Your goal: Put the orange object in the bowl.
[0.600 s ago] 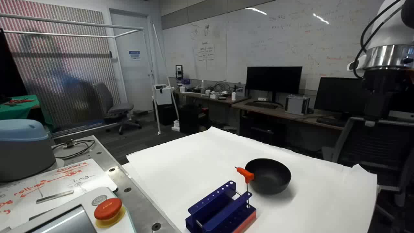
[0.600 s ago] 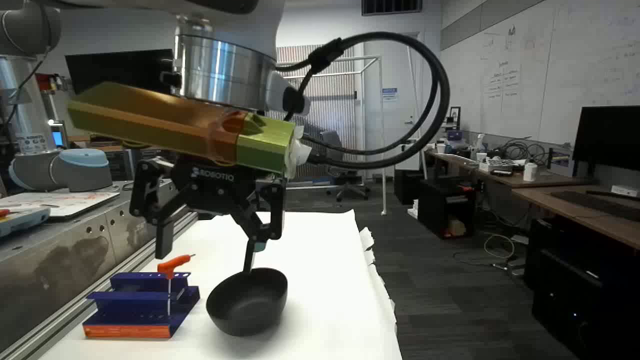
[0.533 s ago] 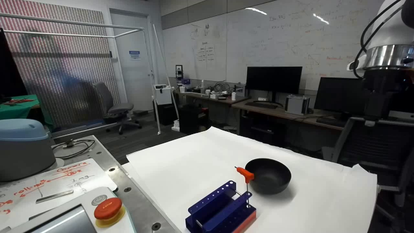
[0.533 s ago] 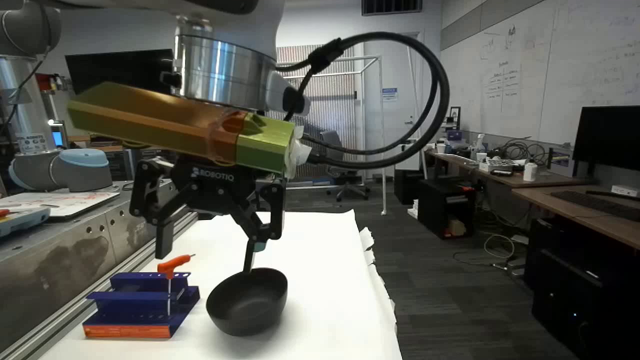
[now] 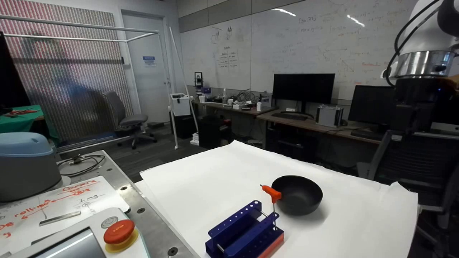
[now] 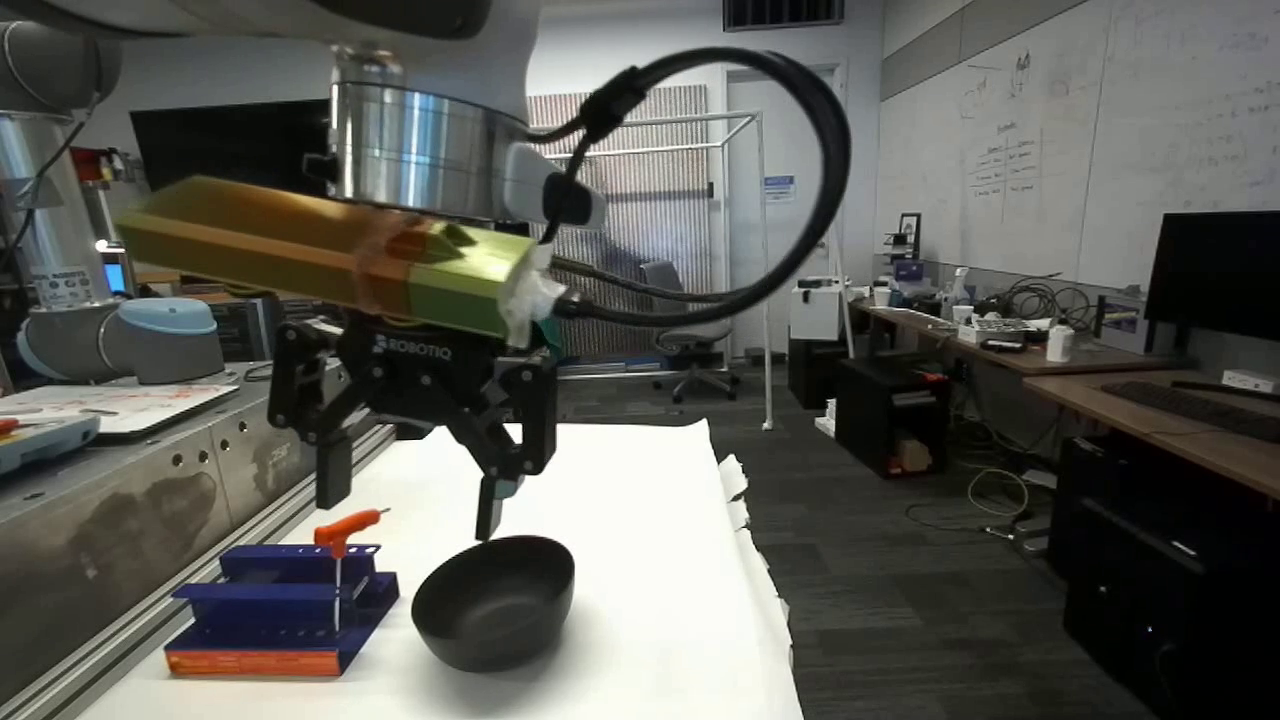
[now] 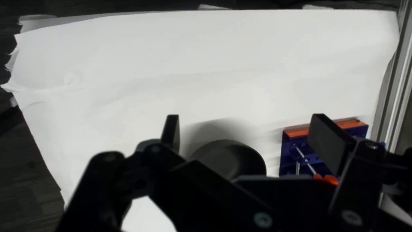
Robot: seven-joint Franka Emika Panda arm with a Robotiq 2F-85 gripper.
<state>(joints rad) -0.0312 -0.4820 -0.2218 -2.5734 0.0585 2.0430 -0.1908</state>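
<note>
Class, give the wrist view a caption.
Beyond the open gripper, a black bowl beside a blue rack holding an orange-handled tool.

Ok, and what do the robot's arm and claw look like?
The arm is white with dark parts and a shiny silver ring. Below that is a long orange and yellow-green cover with flat sides, and black cables loop out. The claw is black, with two fingers and ROBOTIQ in pale letters.

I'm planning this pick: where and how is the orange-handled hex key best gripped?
Likely by its orange handle, from above, pinching across the narrow width: the handle juts crosswise atop the upright shaft, above the blue rack holding the lower end.
</note>
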